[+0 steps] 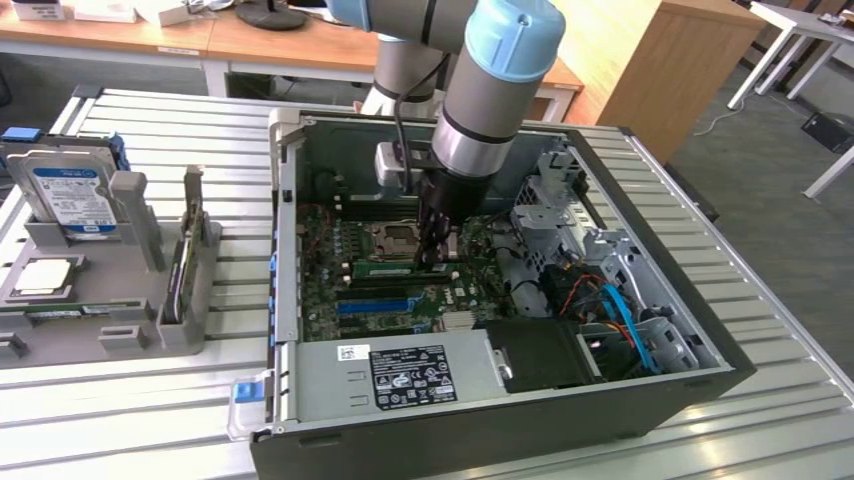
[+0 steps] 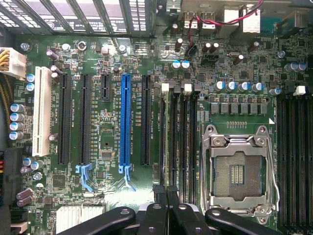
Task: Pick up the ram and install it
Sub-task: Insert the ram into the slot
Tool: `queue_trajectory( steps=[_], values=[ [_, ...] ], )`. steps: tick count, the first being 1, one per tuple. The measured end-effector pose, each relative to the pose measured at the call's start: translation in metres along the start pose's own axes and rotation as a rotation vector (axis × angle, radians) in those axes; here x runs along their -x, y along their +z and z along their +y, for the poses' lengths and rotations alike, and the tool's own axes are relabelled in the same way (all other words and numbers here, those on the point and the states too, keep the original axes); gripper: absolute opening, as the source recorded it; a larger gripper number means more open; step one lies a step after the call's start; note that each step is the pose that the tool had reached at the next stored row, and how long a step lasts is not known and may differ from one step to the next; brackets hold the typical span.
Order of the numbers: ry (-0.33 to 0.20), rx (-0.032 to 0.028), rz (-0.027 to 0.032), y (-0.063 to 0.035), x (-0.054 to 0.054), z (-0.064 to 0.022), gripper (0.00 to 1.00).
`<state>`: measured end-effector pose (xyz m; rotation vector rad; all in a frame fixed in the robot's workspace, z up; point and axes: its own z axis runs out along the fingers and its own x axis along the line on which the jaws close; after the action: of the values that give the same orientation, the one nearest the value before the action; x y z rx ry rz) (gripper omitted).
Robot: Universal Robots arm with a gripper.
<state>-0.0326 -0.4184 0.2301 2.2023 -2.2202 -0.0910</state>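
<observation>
Office room, wood desks [image 1: 267, 45] at back. Slatted metal table [image 1: 761, 400] w/ open PC case [image 1: 467, 445] on it. Arm [image 1: 487, 100] comes straight down into case.

Pincer [image 1: 430, 258]: fingers [image 2: 159, 196] pressed together, tips touching each other. Tips low over main board [image 1: 327, 300], at one end of ram [image 1: 384, 268]. Can't tell if they touch it or nip its edge.

Ram: green stick w/ white label, lying level along a black memory slot. Runs away from pincer toward exterior view's left. Sits low in slot; fully seated or not, can't tell.

Just beside pincer + ram: silver chip socket [image 2: 238, 171], contacts showing. Black memory slots [image 2: 188, 142] w/ white end clips run out from pincer, side by side. On far side of those from socket: long blue slot [image 2: 125, 122] among black slots, then white slot [image 2: 42, 117] farthest from pincer.

Farther out, by case wall nearest the exterior camera: silver power box [image 1: 400, 375] w/ black label. Next to it a black block [image 1: 547, 352], blue cable [image 1: 621, 310], red wires.

Well apart from pincer, outside case on exterior view's left: grey rack [image 1: 127, 300]. Hard drive [image 1: 70, 198] w/ blue-and-white label stands upright in it. Square chip [image 1: 43, 275] lies flat in it.
</observation>
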Motion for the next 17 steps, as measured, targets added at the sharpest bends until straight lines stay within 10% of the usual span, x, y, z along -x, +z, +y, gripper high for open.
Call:
queue_trajectory(
  steps=[17],
  values=[
    [0.0, -0.0001, 0.0001, 0.0006, 0.0005, 0.0, 0.12]
  ],
)
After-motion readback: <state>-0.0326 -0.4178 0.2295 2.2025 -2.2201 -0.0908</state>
